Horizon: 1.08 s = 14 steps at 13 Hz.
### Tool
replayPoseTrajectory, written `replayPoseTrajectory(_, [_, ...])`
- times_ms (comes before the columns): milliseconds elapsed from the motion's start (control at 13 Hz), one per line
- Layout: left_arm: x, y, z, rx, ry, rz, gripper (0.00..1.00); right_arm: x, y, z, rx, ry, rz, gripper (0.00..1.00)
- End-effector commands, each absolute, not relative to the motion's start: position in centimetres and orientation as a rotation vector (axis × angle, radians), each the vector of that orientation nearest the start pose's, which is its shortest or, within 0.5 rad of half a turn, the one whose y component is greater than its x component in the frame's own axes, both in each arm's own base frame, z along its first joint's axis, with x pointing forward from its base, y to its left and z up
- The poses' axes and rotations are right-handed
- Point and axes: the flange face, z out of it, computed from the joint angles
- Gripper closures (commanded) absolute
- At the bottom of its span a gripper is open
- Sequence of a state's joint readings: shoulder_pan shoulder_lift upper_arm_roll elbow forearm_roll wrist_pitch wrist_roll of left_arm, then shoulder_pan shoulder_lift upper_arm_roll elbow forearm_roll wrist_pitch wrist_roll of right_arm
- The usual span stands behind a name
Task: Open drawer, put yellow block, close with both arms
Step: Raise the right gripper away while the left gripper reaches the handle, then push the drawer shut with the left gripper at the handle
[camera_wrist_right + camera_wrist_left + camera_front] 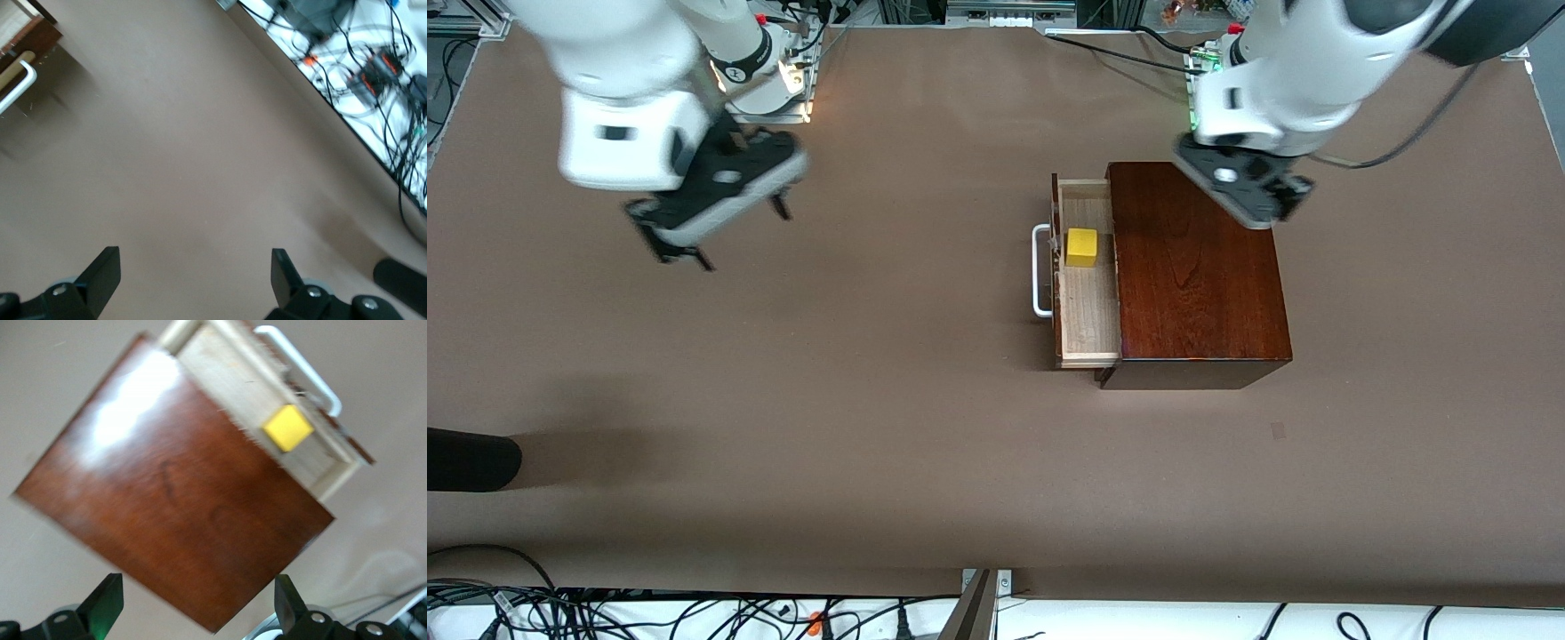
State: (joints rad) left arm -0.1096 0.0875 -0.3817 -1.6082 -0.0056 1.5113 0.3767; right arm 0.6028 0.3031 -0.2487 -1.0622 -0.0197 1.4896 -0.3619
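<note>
The dark reddish-brown wooden box (1196,267) stands toward the left arm's end of the table. Its drawer (1089,311) is pulled out, with the white handle (1040,271) facing the right arm's end. The yellow block (1082,247) lies in the drawer's pale tray. My left gripper (1258,200) hangs open and empty over the box's corner farthest from the front camera. The left wrist view shows the box top (167,507), the block (287,427) and the open left gripper (197,607). My right gripper (729,236) is open and empty over bare table; its wrist view (193,277) shows the handle (17,83).
A black rounded object (471,458) lies at the table's edge toward the right arm's end, nearer to the front camera; it also shows in the right wrist view (400,283). Cables (694,613) run along the table's near edge.
</note>
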Motion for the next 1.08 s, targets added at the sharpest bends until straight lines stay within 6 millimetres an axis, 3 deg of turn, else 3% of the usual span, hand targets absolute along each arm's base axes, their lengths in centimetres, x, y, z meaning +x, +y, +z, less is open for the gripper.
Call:
replayPoseTrajectory(0, [49.9, -31.4, 53.4, -2.786, 1.634, 0.245, 0.0, 56.5, 15.3, 67.4, -3.002, -0.908, -0.206, 0.0])
replayPoseTrajectory(232, [50.4, -38.1, 48.2, -2.635, 2.008, 0.097, 0.0, 57.5, 7.5, 64.6, -2.959, -0.663, -0.119, 0.0])
replayPoseTrajectory(463, [50.3, -42.3, 44.5, -2.428, 2.29, -0.036, 0.0, 56.2, 3.9, 61.2, -2.958, -0.554, -0.126, 0.0])
replayPoseTrajectory(618, [49.5, -44.5, 42.6, -2.22, 2.379, -0.061, 0.0, 54.5, 3.1, 60.5, -2.973, -0.393, -0.142, 0.0])
replayPoseTrajectory(772, [48.6, -46.3, 39.9, -2.121, 2.417, -0.053, 0.0, 54.6, 3.1, 60.5, -3.0, -0.237, -0.114, 0.0])
replayPoseTrajectory(1004, [49.1, -46.9, 36.2, -2.086, 2.437, -0.045, 0.0, 54.8, 3.8, 60.4, -3.074, -0.229, -0.109, 0.0])
